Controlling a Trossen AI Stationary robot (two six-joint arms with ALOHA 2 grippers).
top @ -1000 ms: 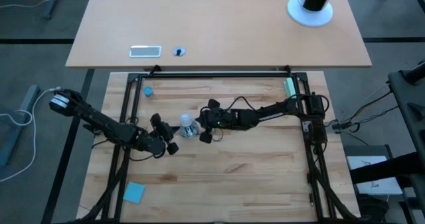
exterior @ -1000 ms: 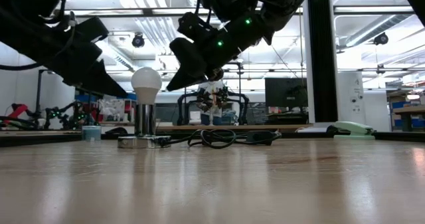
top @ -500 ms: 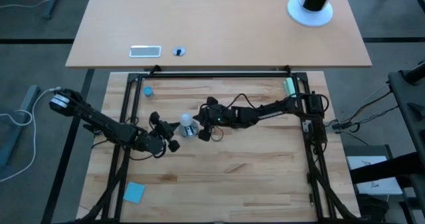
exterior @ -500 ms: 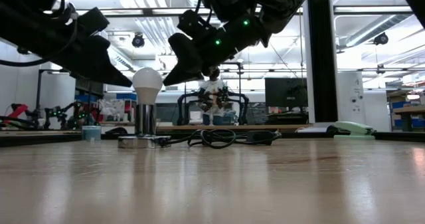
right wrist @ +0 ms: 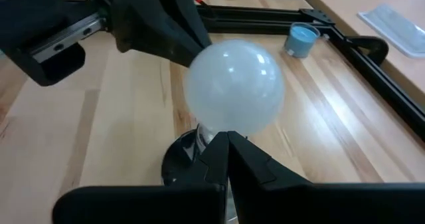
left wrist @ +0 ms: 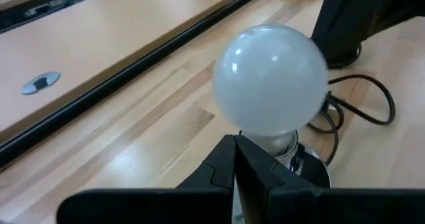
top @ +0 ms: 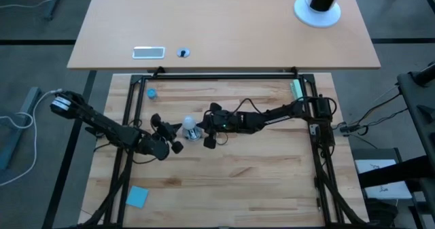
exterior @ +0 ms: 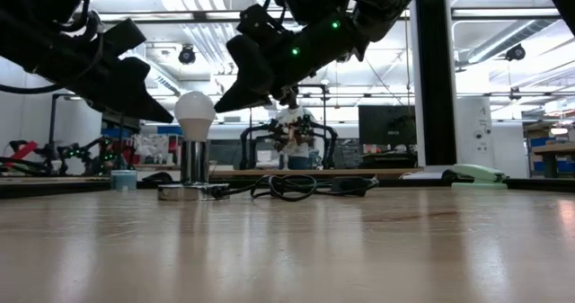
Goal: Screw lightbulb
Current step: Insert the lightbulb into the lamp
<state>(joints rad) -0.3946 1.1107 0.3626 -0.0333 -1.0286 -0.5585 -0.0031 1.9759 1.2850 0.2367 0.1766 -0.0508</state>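
Note:
The white frosted lightbulb (top: 190, 124) stands upright with its silvery base in the round socket disc (exterior: 190, 191) at the middle of the wooden table. My left gripper (top: 177, 135) is shut, its tip right at the bulb's left near side (left wrist: 236, 144). My right gripper (top: 203, 128) is shut, its tip right at the bulb's right side (right wrist: 229, 141). In the low view the left tip (exterior: 167, 116) and the right tip (exterior: 221, 103) flank the bulb (exterior: 196, 114) at the height of its round head. My left gripper's shut fingertips stand in front of the bulb's neck (left wrist: 265, 139), coming level from the table's left; I cannot tell whether they touch it. My right gripper's shut fingertips stand in front of the bulb's lower part (right wrist: 209, 134), coming slanting down from the right; I cannot tell whether they touch it.
A black cord (exterior: 296, 186) runs from the socket toward the right. A small blue cap (top: 151, 92) sits at the far left, a blue square pad (top: 137, 196) at the near left. Black frame rails (top: 224, 75) border the table.
My right gripper has moved toward the table's left, closer to the bulb, and its tip has risen a little. My left gripper has stayed beside the bulb.

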